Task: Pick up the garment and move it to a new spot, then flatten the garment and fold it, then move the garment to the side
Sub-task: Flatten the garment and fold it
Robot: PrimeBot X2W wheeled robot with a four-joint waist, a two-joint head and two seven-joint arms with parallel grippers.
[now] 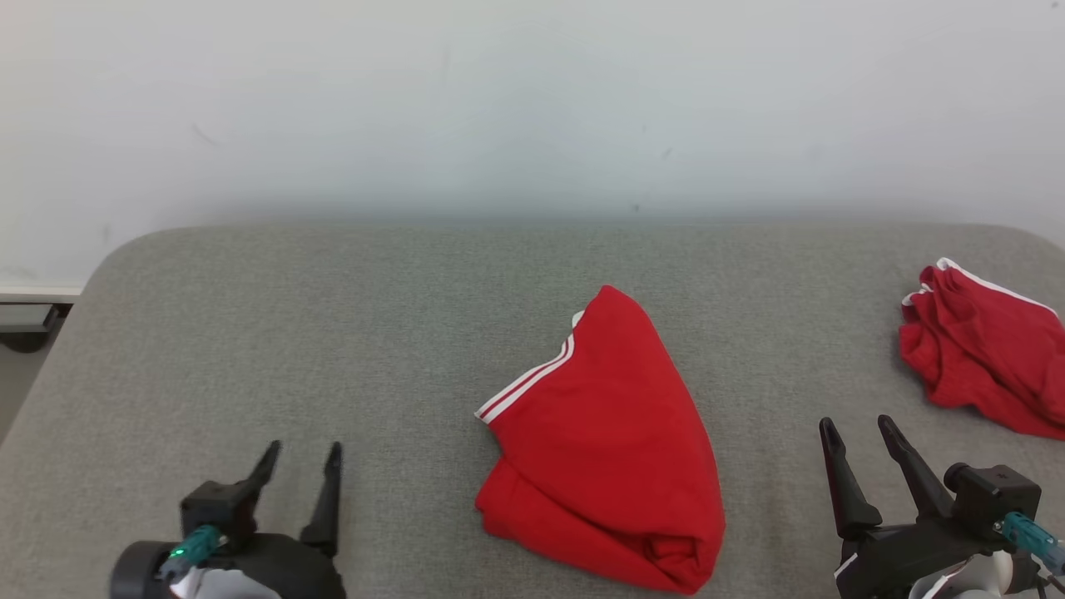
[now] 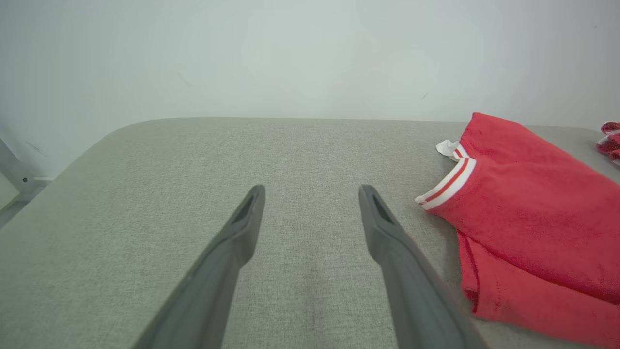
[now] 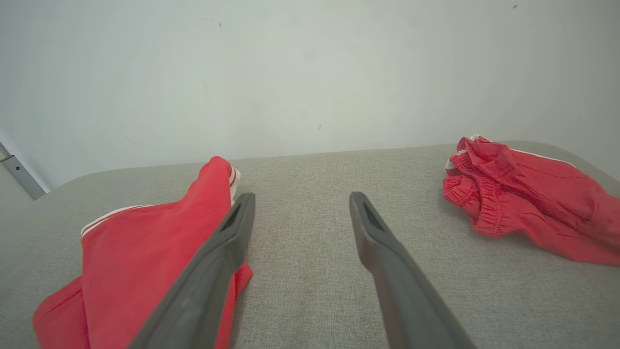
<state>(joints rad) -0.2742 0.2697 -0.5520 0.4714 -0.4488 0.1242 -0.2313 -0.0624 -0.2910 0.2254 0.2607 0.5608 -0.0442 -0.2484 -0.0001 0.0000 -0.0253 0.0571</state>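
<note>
Left gripper [image 1: 304,450] and right gripper [image 1: 856,423] gape empty; right wrist view shows the crumpled garment [image 3: 533,203], waistband [image 3: 484,215] gathered.

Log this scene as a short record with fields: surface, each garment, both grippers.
surface: grey fabric-covered table
centre garment: red cloth garment with white-striped trim, loosely folded, lying between the two grippers
right-side garment: crumpled red garment with white edging, near the table's right edge
left gripper: open, fingers empty, apart from the cloth
right gripper: open, fingers empty, touching neither garment
</note>
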